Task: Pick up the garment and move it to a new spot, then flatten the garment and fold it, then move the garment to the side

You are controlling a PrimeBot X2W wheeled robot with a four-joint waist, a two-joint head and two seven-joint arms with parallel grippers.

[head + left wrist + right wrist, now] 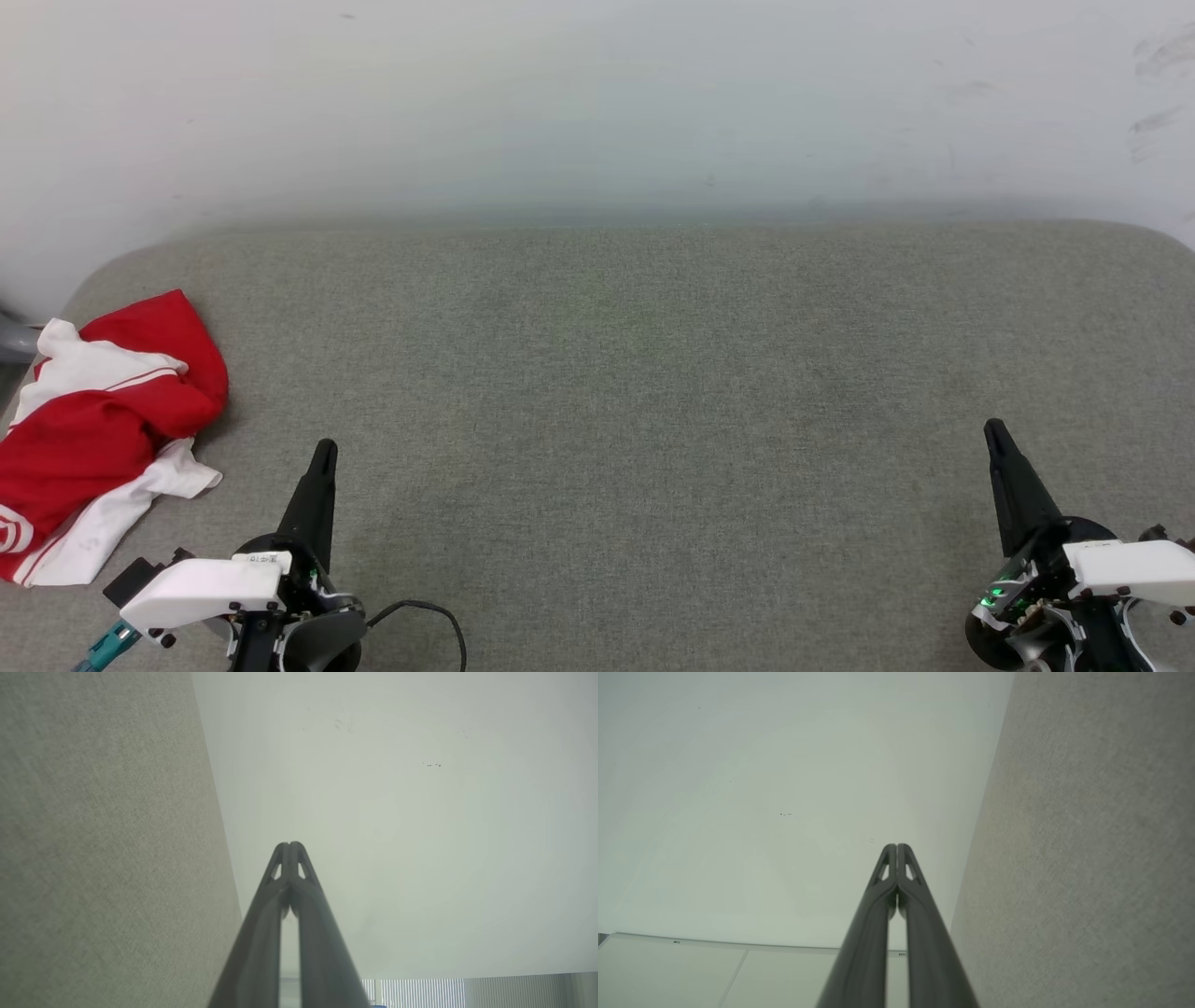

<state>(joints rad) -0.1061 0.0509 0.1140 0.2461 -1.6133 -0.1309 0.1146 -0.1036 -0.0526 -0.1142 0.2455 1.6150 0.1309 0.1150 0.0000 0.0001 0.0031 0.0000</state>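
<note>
The garment (98, 429), a red T-shirt with white sleeves and stripe trim, lies crumpled at the far left edge of the grey fabric surface (635, 392). Part of it runs off the head view's left side. My left gripper (324, 450) stands at the lower left, just right of the garment and apart from it, shut with nothing in it. In the left wrist view its tips (289, 845) meet against the pale wall. My right gripper (993, 429) stands at the lower right, far from the garment, also shut and empty, its tips (896, 846) pressed together.
A white wall (597, 103) rises behind the surface's rounded back edge. A grey object (14, 336) pokes in at the far left behind the garment. A black cable (439, 616) loops beside my left wrist.
</note>
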